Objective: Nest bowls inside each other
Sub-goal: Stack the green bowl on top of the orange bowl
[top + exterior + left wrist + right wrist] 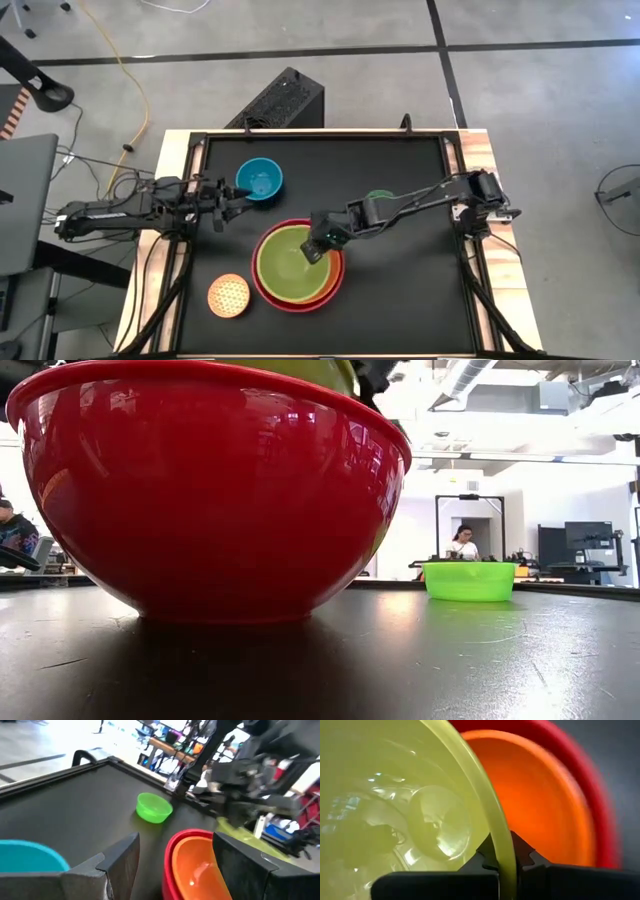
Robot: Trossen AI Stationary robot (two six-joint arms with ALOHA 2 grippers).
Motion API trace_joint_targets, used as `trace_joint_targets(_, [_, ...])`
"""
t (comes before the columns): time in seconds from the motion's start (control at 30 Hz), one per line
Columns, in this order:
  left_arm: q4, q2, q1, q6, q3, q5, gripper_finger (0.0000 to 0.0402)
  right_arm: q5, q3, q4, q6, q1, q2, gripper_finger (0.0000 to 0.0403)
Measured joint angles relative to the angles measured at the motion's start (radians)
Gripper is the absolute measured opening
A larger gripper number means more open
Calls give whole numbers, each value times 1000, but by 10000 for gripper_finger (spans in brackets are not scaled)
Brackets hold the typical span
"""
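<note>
Black matting covers the table (400,300), which stands on a grey concrete floor crossed by dark tape lines; a yellow cable trails off toward eleven o'clock, and in the low view a seated person shows far back in the bright room.

Near the table's centre, slightly toward six o'clock, sits the red bowl (268,292), with the orange bowl (335,278) nested in it and the lime green bowl (288,262) held tilted above the orange one. The right gripper (316,247) reaches in from three o'clock and is closed on the lime bowl's rim at its two o'clock edge; the right wrist view shows the two dark fingers pinching that pale green rim between them, with orange and red walls just beyond.

A blue bowl (261,179) stands at eleven o'clock from the stack, apart from it. The left gripper (226,198) lies just beside the blue bowl at its eight o'clock side, jaws spread wide and holding nothing.

The pale-yellow dotted bowl (229,295) rests at eight o'clock, near the red bowl but not touching. A small green bowl (380,195) sits at two o'clock, partly hidden under the right arm.
</note>
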Motion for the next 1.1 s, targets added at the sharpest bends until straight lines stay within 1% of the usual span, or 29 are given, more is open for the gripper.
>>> trace_joint_targets(0.13, [-4,-6,0,0,1,43,240,28,2,-21,54,5,39,16])
trace_joint_targets(0.27, [-19,-14,0,-1,1,76,240,29,1,-17,75,4,79,16])
trace_joint_targets(0.43, [-31,-17,0,-11,1,80,240,19,1,0,72,4,109,28])
trace_joint_targets(0.7, [-35,-17,0,-19,1,79,240,17,1,-5,52,-4,109,81])
trace_joint_targets(0.97, [-35,-17,0,-37,1,78,240,10,1,-5,28,-17,101,152])
trace_joint_targets(1.1, [-34,-17,0,-44,1,78,240,-69,1,-18,-10,-36,82,185])
